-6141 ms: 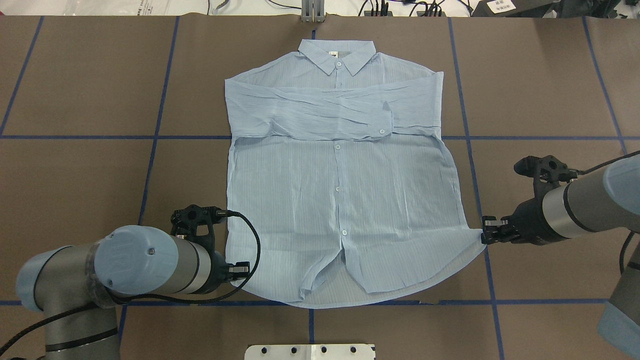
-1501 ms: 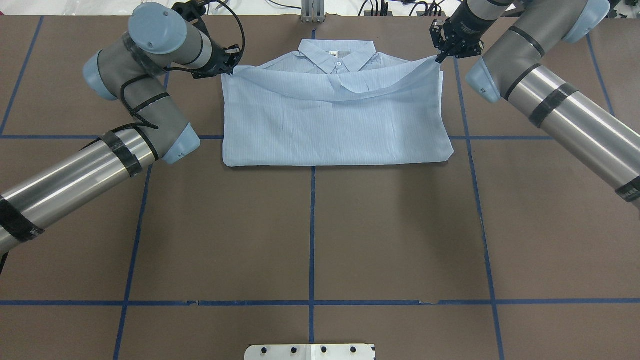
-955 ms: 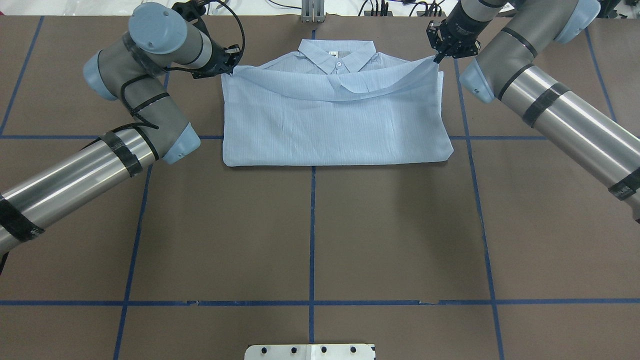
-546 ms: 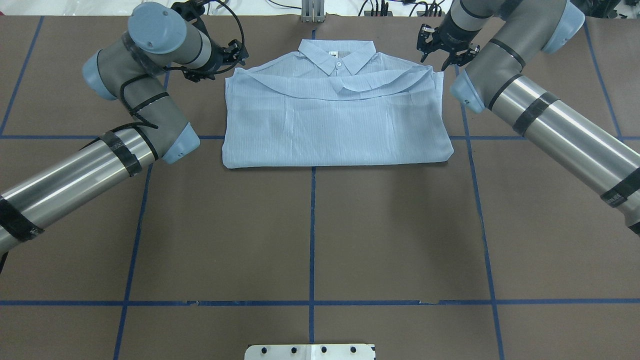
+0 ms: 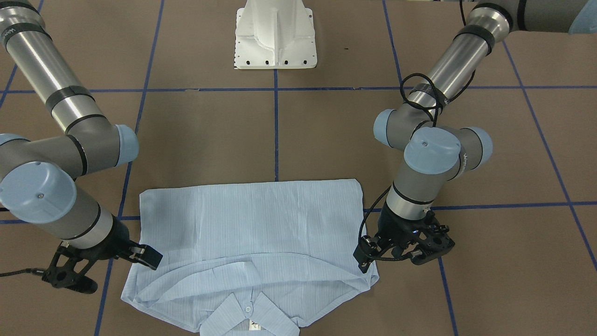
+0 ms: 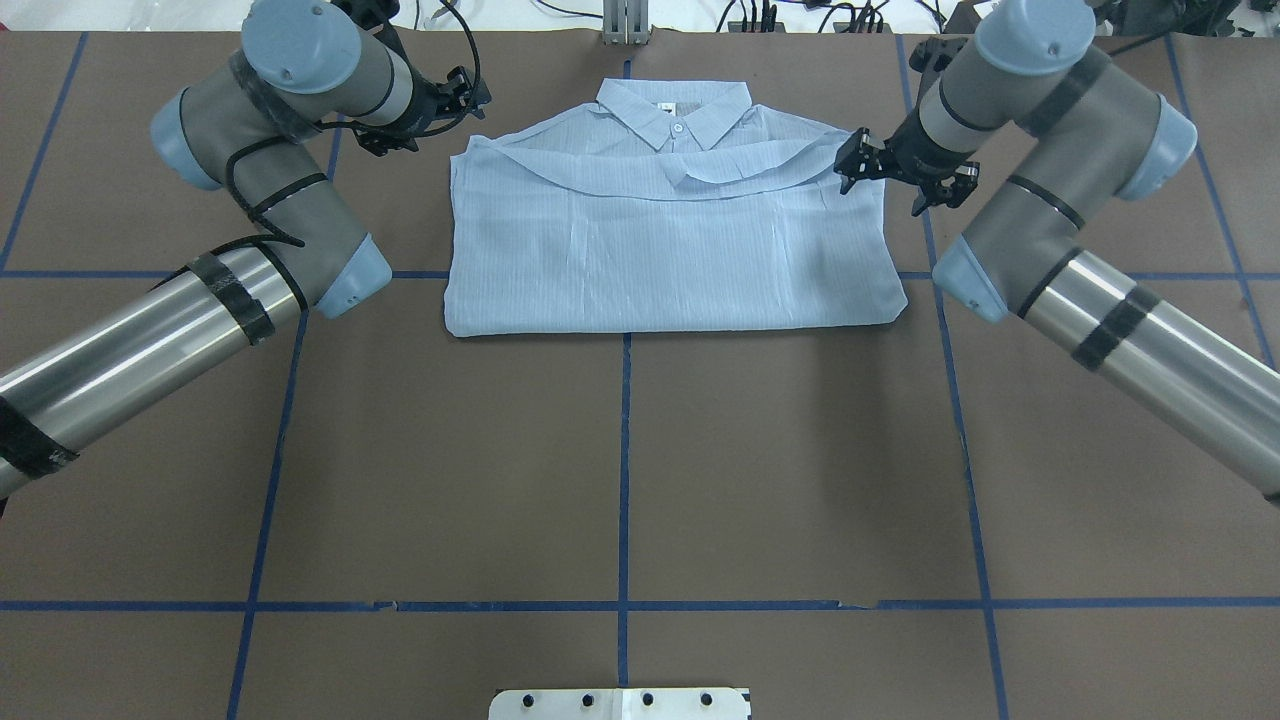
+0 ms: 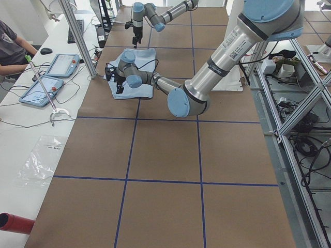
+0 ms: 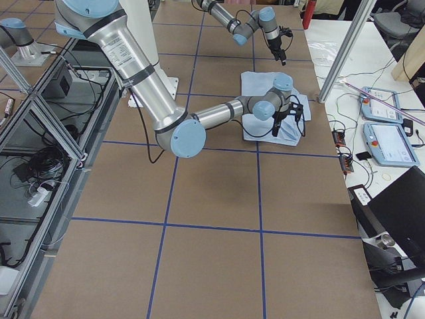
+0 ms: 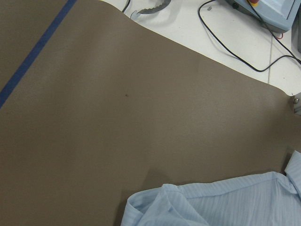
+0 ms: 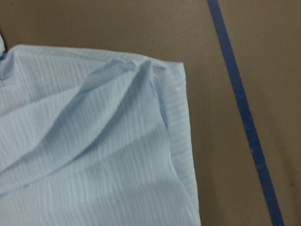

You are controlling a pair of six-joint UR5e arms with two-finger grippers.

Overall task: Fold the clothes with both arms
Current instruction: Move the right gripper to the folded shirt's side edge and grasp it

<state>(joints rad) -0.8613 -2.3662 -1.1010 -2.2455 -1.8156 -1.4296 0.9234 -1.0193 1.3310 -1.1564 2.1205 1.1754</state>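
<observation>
The pale-blue shirt point(image 6: 670, 245) lies folded in half at the far middle of the table, hem up over the shoulders, collar point(image 6: 675, 112) still showing. It also shows in the front view point(image 5: 252, 219). My left gripper point(image 6: 462, 95) is open and empty, just off the shirt's far left corner; in the front view it point(image 5: 397, 256) is at the right. My right gripper point(image 6: 885, 188) is open and empty above the shirt's far right corner; in the front view it point(image 5: 112, 269) is at the left. The wrist views show the loose shirt corners point(image 9: 202, 207) point(image 10: 94, 141).
The brown table cover carries a grid of blue tape lines point(image 6: 625, 470). The white pedestal base point(image 6: 620, 703) sits at the near edge. A grey post point(image 6: 625, 25) and cables stand at the far edge. Tablets point(image 7: 57, 64) lie on a side table.
Both grippers opened and let go of the hem corners, which dropped flat over the shoulders. The right gripper moved back toward me; the left gripper drew slightly away from the shirt.
</observation>
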